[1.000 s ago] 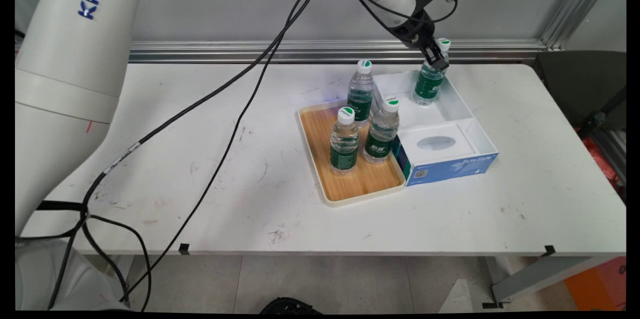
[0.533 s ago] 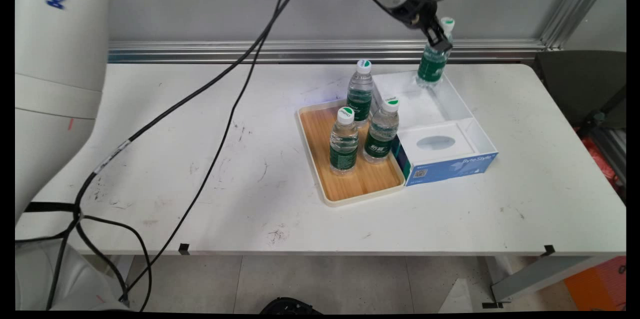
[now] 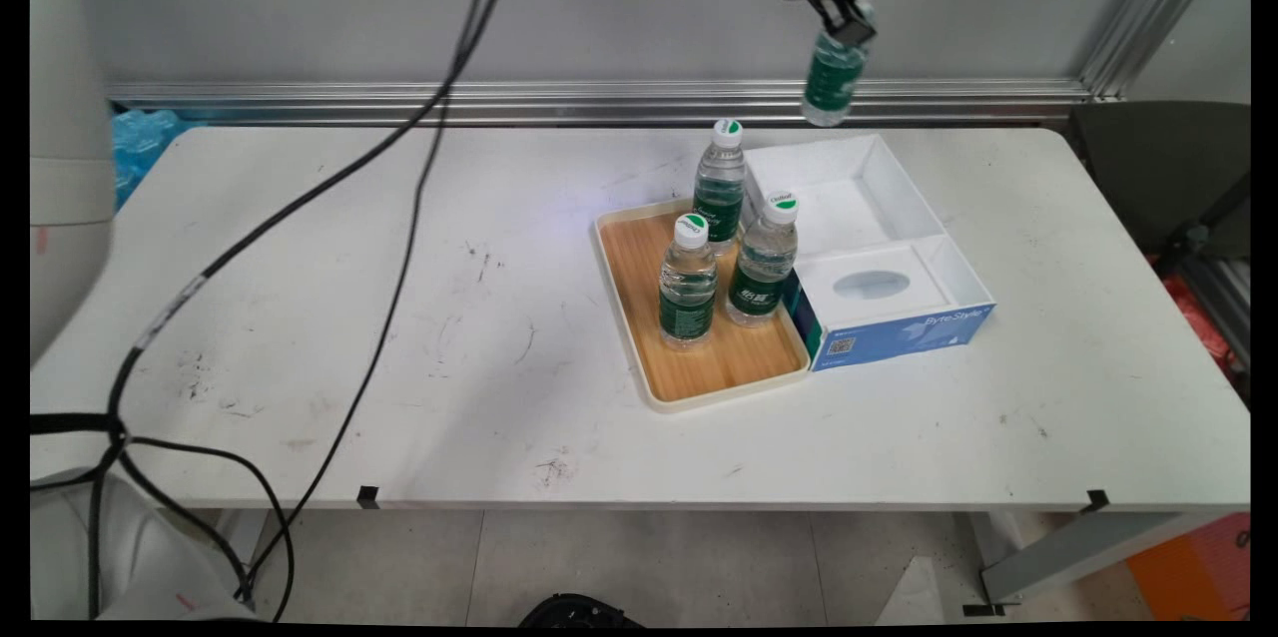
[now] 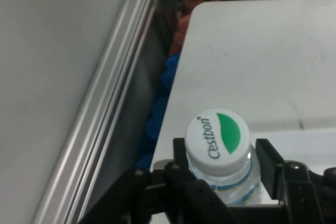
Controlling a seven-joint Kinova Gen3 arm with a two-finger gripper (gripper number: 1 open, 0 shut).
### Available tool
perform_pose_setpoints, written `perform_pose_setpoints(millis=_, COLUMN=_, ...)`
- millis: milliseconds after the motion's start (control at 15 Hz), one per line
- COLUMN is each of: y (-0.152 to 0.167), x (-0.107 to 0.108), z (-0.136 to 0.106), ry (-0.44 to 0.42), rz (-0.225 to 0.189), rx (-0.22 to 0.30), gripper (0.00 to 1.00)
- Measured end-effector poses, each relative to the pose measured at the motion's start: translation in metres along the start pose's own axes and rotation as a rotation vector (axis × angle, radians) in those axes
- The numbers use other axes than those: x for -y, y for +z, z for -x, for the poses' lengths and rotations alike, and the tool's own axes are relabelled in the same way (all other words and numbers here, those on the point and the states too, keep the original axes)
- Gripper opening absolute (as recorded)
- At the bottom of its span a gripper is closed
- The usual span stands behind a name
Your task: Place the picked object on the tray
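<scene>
My gripper (image 3: 847, 18) is shut on the neck of a water bottle (image 3: 832, 73) with a green label and a white-and-green cap. The bottle hangs high above the far end of the white box (image 3: 904, 208), clear of it. In the hand view the bottle's cap (image 4: 218, 136) sits between my two fingers (image 4: 268, 161), with the table's far edge behind it. Three more bottles stand on the wooden tray (image 3: 639, 298): one at the back (image 3: 721, 180), one at the front left (image 3: 687, 283) and one at the right (image 3: 764, 263).
The tray and the white box sit side by side right of the table's middle. The box's near part carries a blue-sided tissue box (image 3: 879, 313). Black cables (image 3: 399, 208) hang across the table's left half. An aluminium rail (image 3: 599, 100) runs along the back edge.
The gripper has lifted the bottle out of the white box's far compartment, up and slightly left. The three bottles on the tray have not moved.
</scene>
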Motion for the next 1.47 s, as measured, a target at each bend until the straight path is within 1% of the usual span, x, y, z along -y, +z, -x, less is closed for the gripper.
perform_pose_setpoints(millis=267, y=-0.042, x=0.002, z=0.017, ry=-0.024, rz=-0.028, rx=0.034, gripper=0.00)
perform_pose_setpoints(millis=467, y=-0.070, x=-0.001, z=0.032, ry=-0.051, rz=-0.040, rx=0.062, gripper=0.00)
perform_pose_setpoints(millis=600, y=-0.085, x=-0.005, z=0.042, ry=-0.068, rz=-0.045, rx=0.078, gripper=0.00)
perform_pose_setpoints(millis=867, y=-0.121, x=-0.016, z=0.070, ry=-0.119, rz=-0.056, rx=0.121, gripper=0.00)
perform_pose_setpoints(millis=1067, y=-0.144, x=-0.028, z=0.093, ry=-0.158, rz=-0.054, rx=0.156, gripper=0.00)
perform_pose_setpoints(millis=1267, y=-0.157, x=-0.037, z=0.111, ry=-0.182, rz=-0.045, rx=0.179, gripper=0.00)
perform_pose_setpoints(millis=1467, y=-0.169, x=-0.051, z=0.130, ry=-0.202, rz=-0.022, rx=0.197, gripper=0.00)
